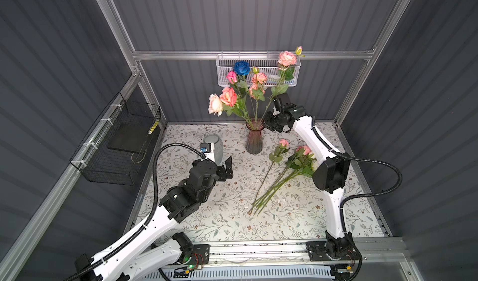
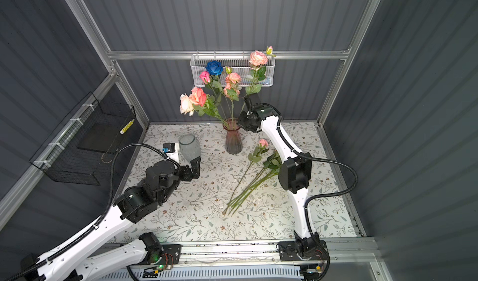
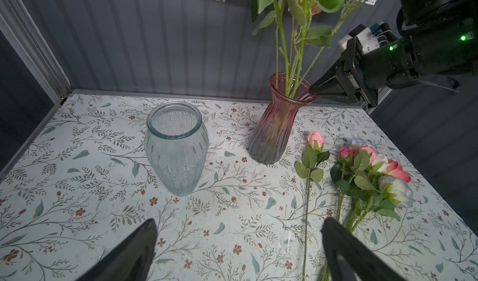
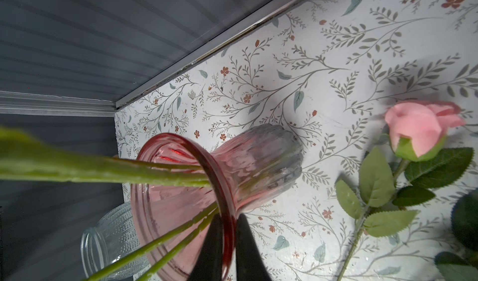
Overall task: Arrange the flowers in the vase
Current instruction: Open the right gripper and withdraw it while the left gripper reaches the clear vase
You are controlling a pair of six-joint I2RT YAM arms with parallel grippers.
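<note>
A ribbed pink glass vase [image 1: 254, 140] [image 2: 233, 140] stands at the back middle of the table and holds several flowers [image 1: 239, 93] [image 2: 210, 96], pink, peach and one blue. My right gripper [image 4: 229, 218] is shut on the vase's rim [image 4: 207, 153], one finger inside and one outside; its tip also shows in the left wrist view [image 3: 313, 90]. More roses [image 1: 287, 171] [image 3: 372, 173] lie in a bundle on the table to the right of the vase, one pink rose [image 4: 423, 128] slightly apart. My left gripper [image 3: 239, 221] [image 1: 227, 169] hovers open and empty over the table.
An empty clear glass vase [image 1: 214, 147] [image 3: 177, 147] stands left of the pink one, close to my left gripper. A white mesh basket [image 1: 294, 79] hangs on the back wall, a black wire basket [image 1: 121, 147] on the left wall.
</note>
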